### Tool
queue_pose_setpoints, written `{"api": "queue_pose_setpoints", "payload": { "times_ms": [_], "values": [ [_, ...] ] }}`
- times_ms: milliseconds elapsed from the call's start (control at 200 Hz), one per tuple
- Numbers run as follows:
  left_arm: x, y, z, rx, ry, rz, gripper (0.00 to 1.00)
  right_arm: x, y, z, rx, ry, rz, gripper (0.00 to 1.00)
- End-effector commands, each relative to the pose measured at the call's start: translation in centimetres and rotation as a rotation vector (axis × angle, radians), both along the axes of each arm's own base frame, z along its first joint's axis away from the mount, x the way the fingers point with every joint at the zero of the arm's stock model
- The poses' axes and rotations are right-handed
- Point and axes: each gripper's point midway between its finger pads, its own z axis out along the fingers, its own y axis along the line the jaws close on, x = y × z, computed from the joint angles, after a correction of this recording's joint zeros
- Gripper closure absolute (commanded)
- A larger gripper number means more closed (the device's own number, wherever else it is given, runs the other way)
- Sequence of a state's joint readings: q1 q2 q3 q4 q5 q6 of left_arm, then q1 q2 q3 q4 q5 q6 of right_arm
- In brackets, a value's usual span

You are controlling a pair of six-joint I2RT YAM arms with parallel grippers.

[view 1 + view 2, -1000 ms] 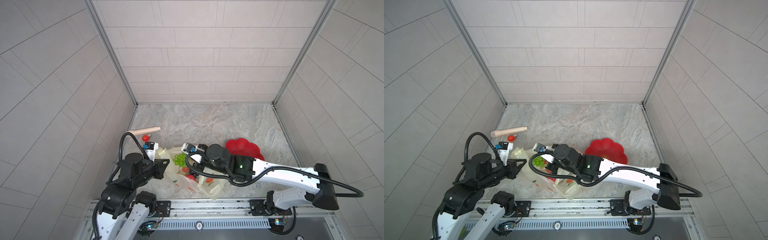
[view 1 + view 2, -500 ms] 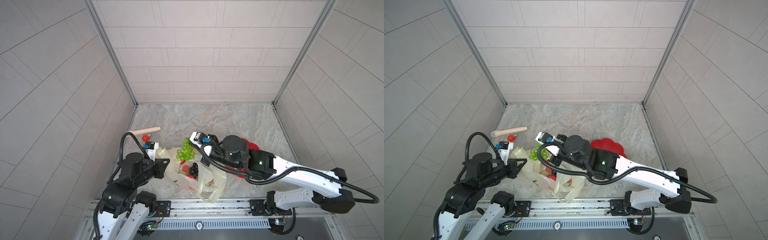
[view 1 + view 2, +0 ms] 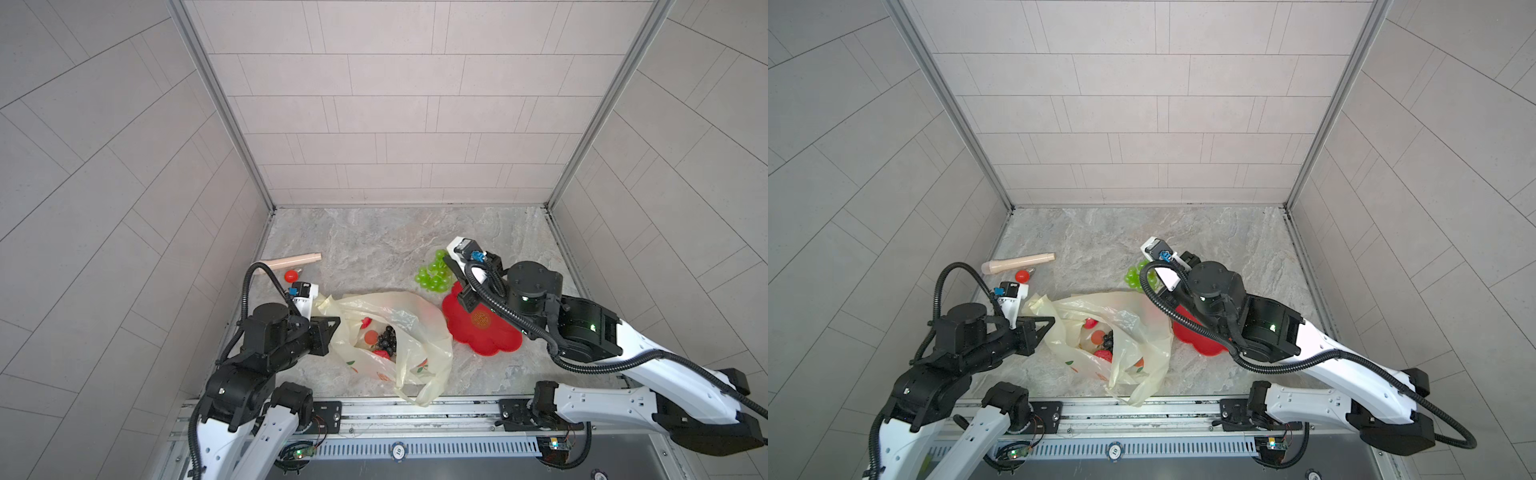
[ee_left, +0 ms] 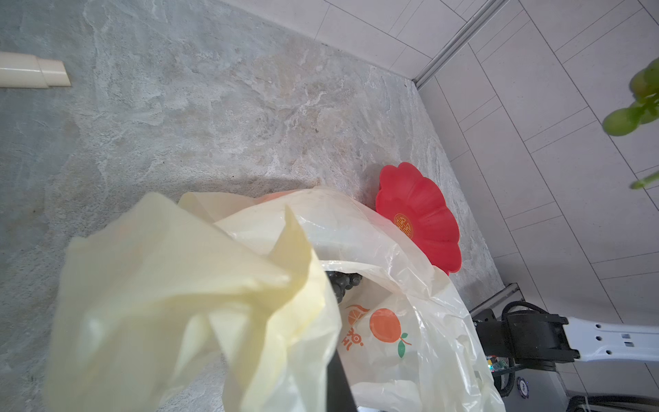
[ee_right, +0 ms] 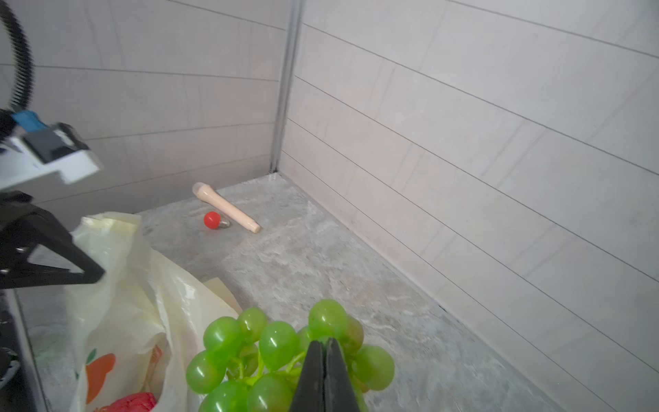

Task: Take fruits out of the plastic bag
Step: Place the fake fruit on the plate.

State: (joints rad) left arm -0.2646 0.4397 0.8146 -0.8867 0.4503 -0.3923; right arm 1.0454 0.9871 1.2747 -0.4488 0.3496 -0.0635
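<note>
Now the green grape bunch point(image 3: 432, 277) has left the plastic bag point(image 3: 415, 328), pinched in the right gripper point(image 5: 323, 345) at the bag's one o'clock. The left gripper point(image 3: 1051, 319) pinches the bag's handle, and the dark purple grape bunch point(image 3: 388, 336) waits inside.

left gripper point(image 3: 334, 325): tips buried in a plastic bag point(image 4: 185, 285) fold, wrist view.
green grape bunch point(image 5: 278, 356): edge-cut in both wrist views, blurred in the left.
red flower-shaped plate point(image 3: 1200, 347): 2 o'clock side under right arm point(image 3: 1266, 328), in a top view.
fruits point(image 3: 368, 337): film-veiled, unnameable but the dark purple grape bunch point(image 3: 387, 337).
</note>
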Motion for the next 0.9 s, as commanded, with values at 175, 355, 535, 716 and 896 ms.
{"api": "queue_pose_setpoints", "payload": {
  "times_ms": [175,355,535,716,896],
  "values": [
    [0.3,0.0,-0.2,-0.001,0.003,0.005,0.95,2.3,-8.2,-6.1,-0.075,0.128,-0.281,1.0],
    [0.3,0.0,-0.2,0.0,0.006,0.004,0.95,2.9,-11.5,-10.3,-0.089,0.232,-0.383,1.0],
    [0.3,-0.1,-0.2,-0.001,0.008,0.001,0.95,3.2,-13.5,-14.3,-0.067,0.332,-0.433,1.0],
    [0.3,-0.1,-0.2,0.001,0.01,0.001,0.95,3.5,-14.3,-17.6,-0.051,0.402,-0.455,1.0],
    [0.4,-0.1,-0.3,0.001,0.012,0.0,0.95,3.6,-14.2,-20.2,-0.039,0.451,-0.463,1.0]
  ]
}}
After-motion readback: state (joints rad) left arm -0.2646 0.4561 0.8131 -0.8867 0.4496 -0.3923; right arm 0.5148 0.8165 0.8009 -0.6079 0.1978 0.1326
